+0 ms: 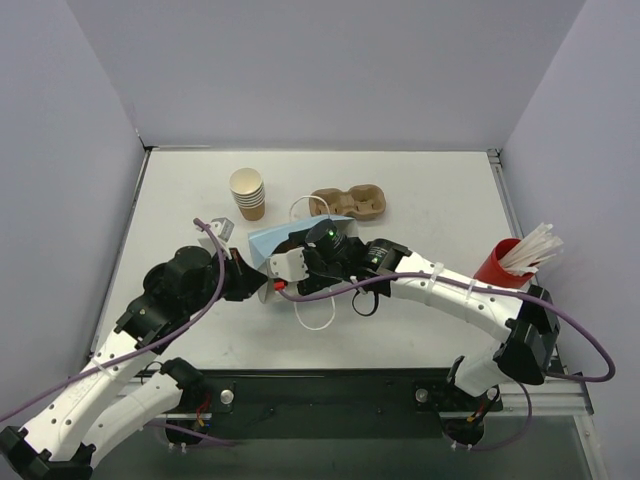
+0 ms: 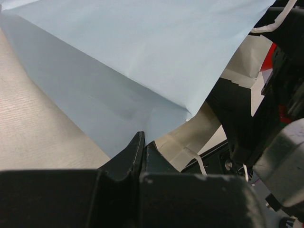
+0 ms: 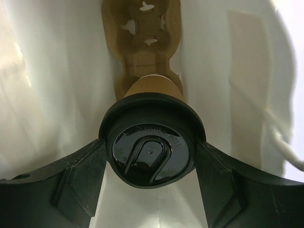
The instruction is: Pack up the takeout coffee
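- Two arms meet at a light blue paper bag point(image 1: 272, 238) standing upright near the middle of the table point(image 1: 440, 190).
- At the bag's near-left side is the left gripper point(image 2: 144, 151). Its fingers are drawn tight together with no gap showing, and they pinch the edge of the blue paper.
- From the right, the right gripper point(image 3: 151, 145) is clamped on a takeout coffee cup point(image 3: 154, 88), with one finger pressed against each side of the rim of its black lid point(image 3: 151, 156).
- That cup is held between pale white walls, apparently the inside of the bag.
- The cup's tan body meets the near hollow of a brown pulp tray point(image 3: 142, 42) that lies ahead of it. Whether the cup is fully seated or just above the hollow cannot be told.
- The far hollow of that tray shows only its cut-out bottom.
- In the top view the right wrist covers the cup. A two-cup tray point(image 1: 348, 203) stands on the table just beyond the bag, holding nothing — whether it is the one the wrist camera sees cannot be told.
- A stack of lidless cups point(image 1: 247, 193) stands upright to the left of that tray, apart from the bag.
- A red cup point(image 1: 500, 268) holding white straws point(image 1: 535, 248) stands near the table's right edge, well apart from everything else.
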You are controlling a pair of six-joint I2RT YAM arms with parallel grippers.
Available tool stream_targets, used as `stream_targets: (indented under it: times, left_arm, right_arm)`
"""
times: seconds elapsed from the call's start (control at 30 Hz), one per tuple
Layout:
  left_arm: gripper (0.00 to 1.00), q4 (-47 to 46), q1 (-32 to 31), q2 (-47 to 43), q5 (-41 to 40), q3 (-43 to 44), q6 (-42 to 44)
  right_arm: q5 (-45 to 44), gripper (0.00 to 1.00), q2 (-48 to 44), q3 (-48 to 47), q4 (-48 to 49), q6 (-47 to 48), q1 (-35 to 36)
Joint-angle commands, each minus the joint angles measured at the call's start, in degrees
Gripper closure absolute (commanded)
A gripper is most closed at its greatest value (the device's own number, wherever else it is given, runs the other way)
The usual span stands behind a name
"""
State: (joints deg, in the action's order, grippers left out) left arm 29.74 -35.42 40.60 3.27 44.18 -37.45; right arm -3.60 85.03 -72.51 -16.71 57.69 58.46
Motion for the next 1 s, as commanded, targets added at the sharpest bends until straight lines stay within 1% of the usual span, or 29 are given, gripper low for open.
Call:
stream_targets:
  times: [0.0, 0.23, 0.4, 0.6, 0.83, 0.97]
  left_arm:
    - [1.00, -1.44, 0.26, -0.69, 0.16, 1.26, -1.92]
    - [1.00, -2.66, 0.35, -1.05, 0.07, -0.06, -3.33]
    - [1.00, -3.11, 0.35, -0.61, 0.69, -0.33, -3.59]
    - [1.00, -3.02, 0.35, -0.35, 0.86, -0.59, -3.42]
    - [1.00, -2.84, 0.35, -0.17, 1.30, -0.50, -3.24]
    - [1.00, -2.49, 0.35, 0.01, 1.39, -0.42, -3.33]
  right_arm:
    - [-0.71, 0.67, 1.01, 0.53, 3.26, 1.90, -0.71]
    - [-3.87, 0.67, 2.42, 1.84, 7.83, -4.69, -1.59]
    - [-5.36, 0.67, 3.03, 3.69, 10.03, -4.95, -1.94]
    - [-5.54, 0.67, 4.00, 3.08, 10.64, -9.35, -2.47]
    - [-5.81, 0.67, 4.17, 5.80, 15.03, -8.48, -3.00]
    - [-3.79, 0.67, 3.65, 6.59, 15.65, -7.51, -3.96]
